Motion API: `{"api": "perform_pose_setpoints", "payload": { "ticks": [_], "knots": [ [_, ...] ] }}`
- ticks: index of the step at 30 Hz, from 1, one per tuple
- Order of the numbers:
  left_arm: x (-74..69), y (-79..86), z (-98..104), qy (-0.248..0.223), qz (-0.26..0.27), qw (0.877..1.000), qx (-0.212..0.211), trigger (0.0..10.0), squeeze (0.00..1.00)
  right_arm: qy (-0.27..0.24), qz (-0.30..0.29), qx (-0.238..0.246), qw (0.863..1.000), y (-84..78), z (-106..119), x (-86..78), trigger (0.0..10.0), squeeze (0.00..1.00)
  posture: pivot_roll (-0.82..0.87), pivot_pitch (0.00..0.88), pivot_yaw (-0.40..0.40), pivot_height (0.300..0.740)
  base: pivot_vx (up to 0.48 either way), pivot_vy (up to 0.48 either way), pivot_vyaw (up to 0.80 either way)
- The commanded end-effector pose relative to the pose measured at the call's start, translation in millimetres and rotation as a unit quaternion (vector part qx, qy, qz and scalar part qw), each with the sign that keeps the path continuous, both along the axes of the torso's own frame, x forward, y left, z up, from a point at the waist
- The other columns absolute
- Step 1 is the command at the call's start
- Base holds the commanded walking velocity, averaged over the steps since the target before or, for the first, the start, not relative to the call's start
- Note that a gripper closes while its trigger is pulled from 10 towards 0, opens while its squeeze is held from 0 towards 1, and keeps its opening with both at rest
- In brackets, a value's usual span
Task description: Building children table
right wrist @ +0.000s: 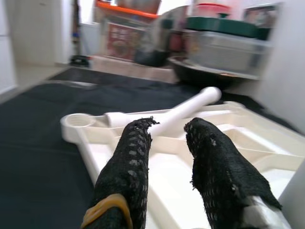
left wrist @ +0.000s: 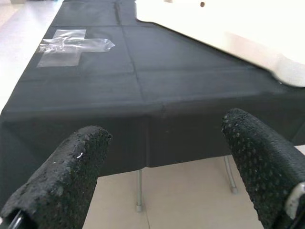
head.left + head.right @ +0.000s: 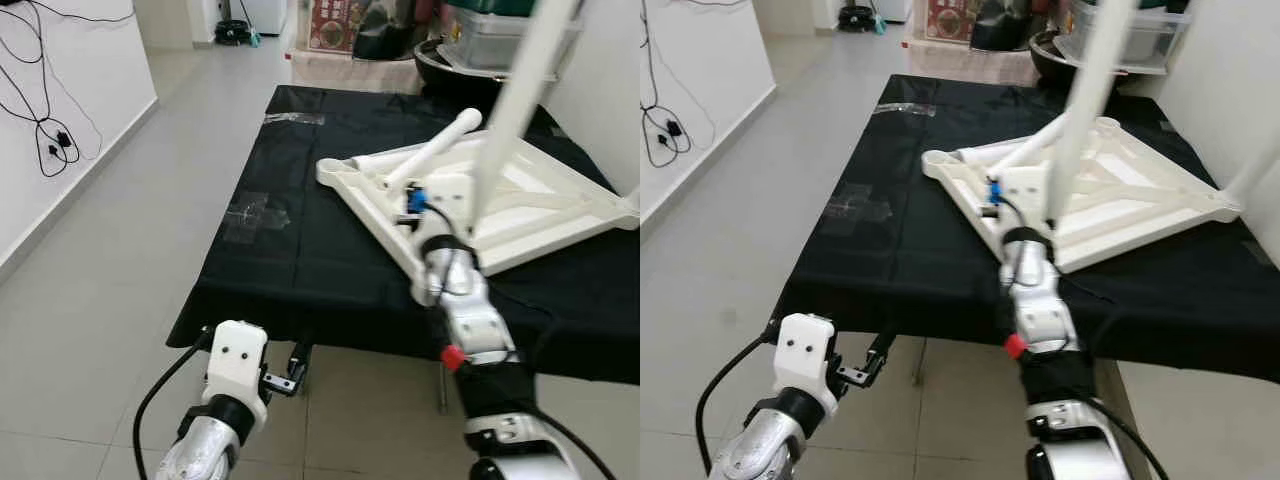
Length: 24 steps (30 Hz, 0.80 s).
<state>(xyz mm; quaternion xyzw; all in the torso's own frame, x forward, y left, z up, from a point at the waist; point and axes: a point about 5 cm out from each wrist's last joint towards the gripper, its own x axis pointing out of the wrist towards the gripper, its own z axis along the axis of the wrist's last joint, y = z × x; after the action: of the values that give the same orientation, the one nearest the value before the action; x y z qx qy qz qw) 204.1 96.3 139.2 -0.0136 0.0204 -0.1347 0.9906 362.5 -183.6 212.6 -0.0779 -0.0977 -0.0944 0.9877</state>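
A worktop draped in black cloth (image 3: 300, 250) stands on pale grey floor tiles (image 3: 100, 290), crossed clear tape (image 3: 255, 213) at its 9 o'clock. The upturned white plastic children's tabletop (image 3: 540, 215) lies at 2 o'clock. The right claw (image 1: 167, 143) hovers released over its rim; the left claw (image 2: 167, 167) hangs released just in front of the worktop's near edge. Storage boxes (image 3: 500, 35) stand at 12 o'clock.

Tabletop (image 3: 540, 215) upside down on cloth-covered table (image 3: 300, 250), loose leg (image 3: 432, 150) lying across it, tape (image 3: 255, 215) to its left, bins (image 3: 500, 35) behind.
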Motion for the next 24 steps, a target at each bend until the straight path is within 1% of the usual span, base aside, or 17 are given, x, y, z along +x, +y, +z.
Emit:
{"api": "perform_pose_setpoints", "payload": {
  "ticks": [1, 2, 4, 8, 10, 12, 13, 14, 15, 16, 17, 18, 19, 20, 21, 22, 24],
  "knots": [
    [-1.4, -1.5, -0.7, 0.005, -0.003, 1.0, 0.004, 10.0, 0.0, -0.008, -0.006, 0.008, 1.0, -6.1, 2.1, 0.5, 10.0, 0.0, 0.06, 0.116, -0.079, 0.74, 0.0, 0.0, 0.0],
    [-1.4, -1.5, -0.9, 0.005, -0.002, 1.0, 0.004, 10.0, 0.0, -0.01, -0.026, -0.009, 1.0, -27.1, 4.5, 3.0, 10.0, 0.0, 0.06, 0.116, -0.079, 0.74, 0.0, 0.0, 0.0],
    [-1.6, -1.3, -1.0, 0.005, -0.002, 1.0, 0.003, 10.0, 0.0, -0.01, -0.051, -0.02, 0.998, -45.3, 7.2, 3.9, 10.0, 0.0, 0.06, 0.118, -0.083, 0.74, 0.0, 0.0, 0.0],
    [-2.2, -0.7, -1.5, 0.006, -0.002, 1.0, 0.003, 10.0, 0.0, -0.018, -0.06, -0.022, 0.998, -56.7, 11.1, 4.3, 10.0, 0.0, 0.05, 0.119, -0.081, 0.74, 0.0, 0.0, 0.0],
    [-2.3, -0.4, -1.9, 0.007, -0.002, 1.0, 0.004, 10.0, 0.0, -0.013, -0.04, -0.018, 0.999, -49.3, 7.5, 5.3, 10.0, 0.0, 0.05, 0.12, -0.082, 0.74, 0.0, 0.0, 0.0],
    [-2.4, -0.3, -2.1, 0.007, -0.002, 1.0, 0.004, 10.0, 0.0, -0.01, -0.012, -0.017, 1.0, -38.0, 4.5, 5.8, 10.0, 0.0, 0.06, 0.122, -0.083, 0.74, 0.0, 0.0, 0.0],
    [-2.4, -0.1, -2.2, 0.008, -0.002, 1.0, 0.004, 10.0, 0.0, -0.01, 0.017, -0.016, 1.0, -26.5, 2.4, 6.3, 10.0, 0.0, 0.06, 0.122, -0.083, 0.74, 0.0, 0.0, 0.0],
    [-2.4, -0.1, -2.2, 0.008, -0.002, 1.0, 0.004, 10.0, 0.0, -0.01, 0.017, -0.016, 1.0, -26.5, 2.4, 6.3, 10.0, 0.0, 0.06, 0.122, -0.083, 0.74, 0.0, 0.0, 0.0],
    [-2.5, -0.1, -2.1, 0.007, -0.002, 1.0, 0.005, 10.0, 0.0, -0.008, 0.061, -0.011, 0.998, -9.3, 0.5, 6.6, 10.0, 0.0, 0.06, 0.125, -0.083, 0.74, 0.0, 0.0, 0.0],
    [-2.8, -0.1, -1.8, 0.007, -0.002, 1.0, 0.005, 10.0, 0.0, -0.004, 0.144, -0.007, 0.99, 25.0, -2.2, 4.8, 10.0, 0.0, 0.06, 0.125, -0.083, 0.74, 0.0, 0.0, 0.0],
    [-2.8, -0.1, -1.8, 0.007, -0.002, 1.0, 0.005, 10.0, 0.0, -0.004, 0.144, -0.007, 0.99, 25.0, -2.2, 4.8, 10.0, 0.0, 0.06, 0.125, -0.083, 0.74, 0.0, 0.0, 0.0],
    [-2.9, 0.0, -1.7, 0.007, -0.002, 1.0, 0.004, 10.0, 0.0, -0.002, 0.179, -0.007, 0.984, 40.2, -3.0, 2.8, 10.0, 0.0, 0.06, 0.125, -0.083, 0.74, 0.0, 0.0, 0.0],
    [-2.9, 0.0, -1.7, 0.007, -0.002, 1.0, 0.004, 10.0, 0.0, -0.002, 0.179, -0.007, 0.984, 40.2, -3.0, 2.8, 10.0, 0.0, 0.06, 0.125, -0.083, 0.74, 0.0, 0.0, 0.0],
    [-2.9, 0.0, -1.7, 0.007, -0.001, 1.0, 0.004, 10.0, 0.0, -0.001, 0.198, -0.007, 0.98, 48.6, -3.5, 1.4, 10.0, 0.0, 0.06, 0.125, -0.083, 0.74, 0.0, 0.0, 0.0],
    [-3.2, -0.2, -1.6, 0.007, -0.002, 1.0, 0.004, 10.0, 0.0, 0.002, 0.233, -0.004, 0.972, 67.4, -3.5, -1.1, 10.0, 0.0, 0.06, 0.128, -0.084, 0.74, 0.0, 0.0, 0.0],
    [-3.7, -0.8, -1.4, 0.008, -0.002, 1.0, 0.003, 10.0, 0.0, 0.003, 0.28, 0.003, 0.96, 94.7, -1.4, -4.6, 10.0, 0.0, 0.06, 0.127, -0.087, 0.74, 0.0, 0.0, 0.0],
    [-3.8, -0.9, -1.3, 0.008, -0.002, 1.0, 0.003, 10.0, 0.0, 0.003, 0.291, 0.004, 0.957, 101.4, -0.7, -5.5, 10.0, 0.0, 0.06, 0.127, -0.087, 0.74, 0.0, 0.0, 0.0]
  ]
}}
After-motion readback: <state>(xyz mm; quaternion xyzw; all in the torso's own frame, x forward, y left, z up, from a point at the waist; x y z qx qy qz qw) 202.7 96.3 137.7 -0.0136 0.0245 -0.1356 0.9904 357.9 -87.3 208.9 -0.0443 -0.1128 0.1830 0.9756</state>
